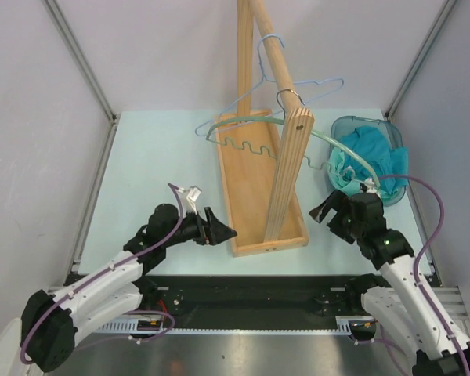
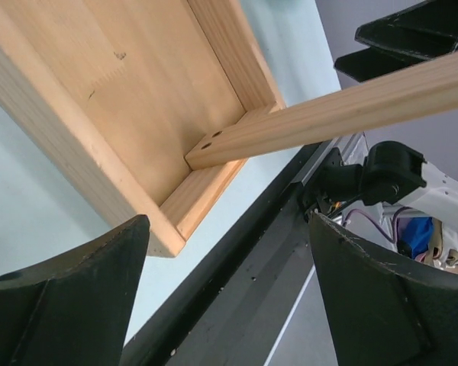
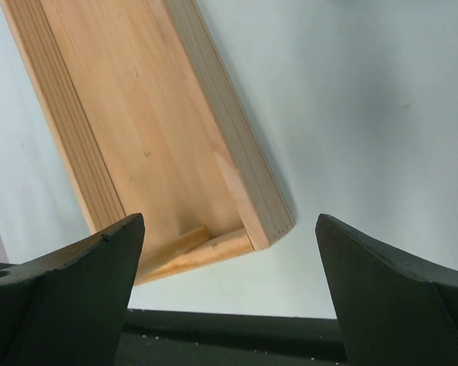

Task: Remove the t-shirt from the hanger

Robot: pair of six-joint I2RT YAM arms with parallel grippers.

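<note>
A teal t-shirt (image 1: 374, 151) lies bunched in a blue basket (image 1: 347, 125) at the right. A green hanger (image 1: 251, 146) with a wavy bar hangs on the wooden rack (image 1: 291, 160); its right arm reaches over the bunched shirt. A blue wire hanger (image 1: 313, 84) hangs higher up, bare. My left gripper (image 1: 219, 231) is open and empty beside the rack base's near left corner (image 2: 164, 229). My right gripper (image 1: 325, 210) is open and empty, to the right of the base and below the basket. Neither wrist view shows the shirt or a hanger.
The rack's wooden base tray (image 1: 254, 227) lies between the two grippers, and it also shows in the right wrist view (image 3: 137, 130). Its slanted post (image 2: 328, 114) crosses the left wrist view. White walls with metal rails close the sides. The black mounting rail (image 1: 243, 294) runs along the near edge.
</note>
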